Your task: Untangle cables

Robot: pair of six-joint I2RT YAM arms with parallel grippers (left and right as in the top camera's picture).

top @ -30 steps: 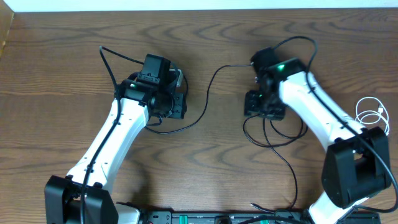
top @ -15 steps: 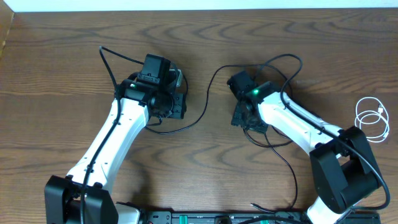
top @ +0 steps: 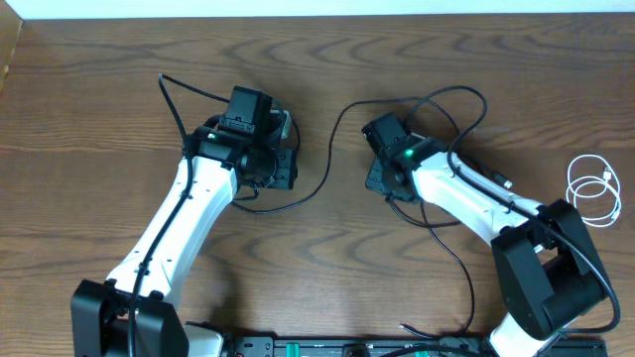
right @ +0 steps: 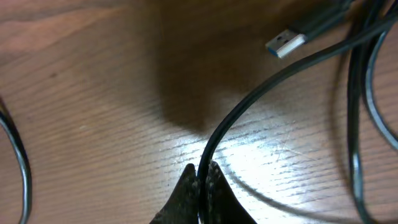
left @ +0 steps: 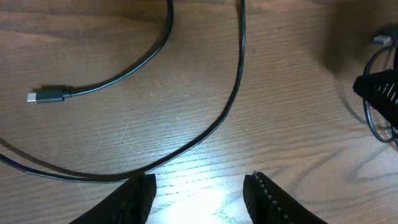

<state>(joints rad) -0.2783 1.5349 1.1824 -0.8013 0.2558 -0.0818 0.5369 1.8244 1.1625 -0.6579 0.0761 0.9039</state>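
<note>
The right arm is sitting further left than 1 second ago, and the right fingers are pinching the black cable tight. The left fingers are hanging wide apart, holding nothing, above another stretch on the bench. The white cable is lying coiled, well apart at the right edge. Pulling on is risking cinching the black loops beside the right arm into a knot.

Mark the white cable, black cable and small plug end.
white cable (top: 571, 180): overhead view, left edge of its coil.
black cable (right: 261, 91): right wrist view, its middle stretch.
small plug end (left: 53, 96): left wrist view, its dark body.
</note>
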